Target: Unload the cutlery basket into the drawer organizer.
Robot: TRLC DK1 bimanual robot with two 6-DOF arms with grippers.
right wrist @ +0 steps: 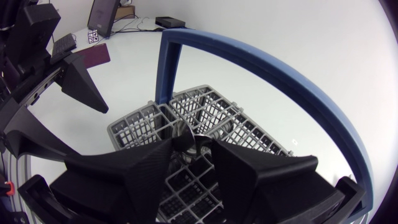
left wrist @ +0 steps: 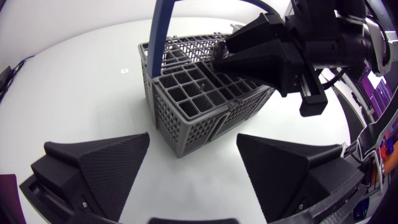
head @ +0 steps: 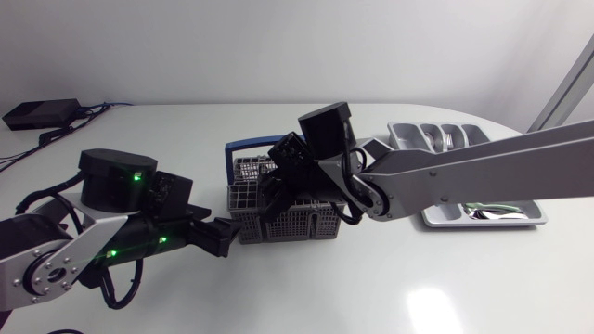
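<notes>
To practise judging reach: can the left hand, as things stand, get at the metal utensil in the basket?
Probably not yet. The right hand sits down in the basket, right over the utensil, blocking it; the open left hand is beside the basket's end.

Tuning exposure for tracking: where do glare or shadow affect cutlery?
Head view: the drawer organizer glints, and the right arm shades the cutlery basket. Right wrist view: a metal utensil in the basket catches highlights. Left wrist view: soft shadows.

Basket point(head: 297, 224): grey matt plastic lattice, smooth blue handle point(right wrist: 261, 62). Organizer point(head: 408, 139): smooth grey plastic. Cutlery piece point(right wrist: 188, 132): glossy metal. Left tool point(left wrist: 193, 138), right tool point(right wrist: 193, 144): matt black, ribbed.
</notes>
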